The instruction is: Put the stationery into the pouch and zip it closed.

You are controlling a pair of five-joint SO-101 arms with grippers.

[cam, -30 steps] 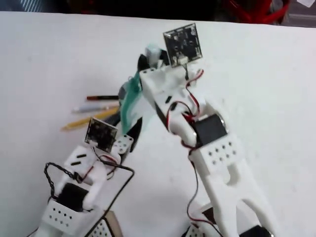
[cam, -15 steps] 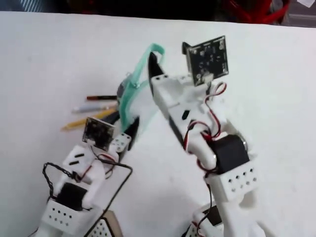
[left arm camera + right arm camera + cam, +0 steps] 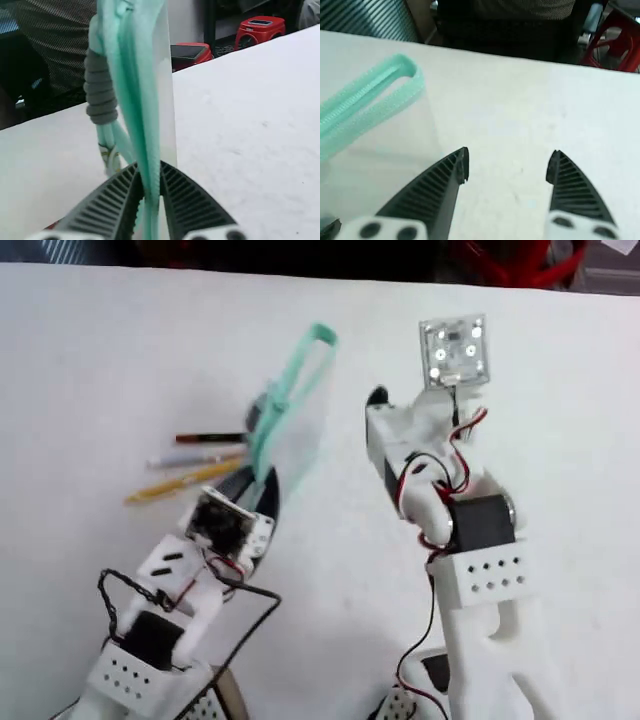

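Observation:
A clear pouch (image 3: 301, 418) with a teal zip band (image 3: 290, 390) stands on edge near the table's middle. My left gripper (image 3: 262, 490) is shut on its near end. In the left wrist view the left gripper (image 3: 150, 192) pinches the teal band (image 3: 137, 100), and a grey zip pull (image 3: 100, 92) hangs beside it. To the pouch's left lie a dark pen (image 3: 210, 438), a pale pen (image 3: 195, 457) and a yellow pencil (image 3: 180, 483). My right gripper (image 3: 376, 400) stands open to the right of the pouch. The right gripper (image 3: 509, 162) holds nothing, and the pouch's far end (image 3: 375, 97) lies apart from it.
The white table (image 3: 520, 390) has free room to the right and at the far left. Its far edge (image 3: 150, 268) runs along the back, with dark space behind. A small wooden block (image 3: 228, 695) sits by the left arm's base, and a black cable (image 3: 255, 610) loops nearby.
The right arm was over the pouch's far end and has drawn back to the right, clear of it. The pouch's teal band now bends round into a loop at its far end, held by the left gripper alone.

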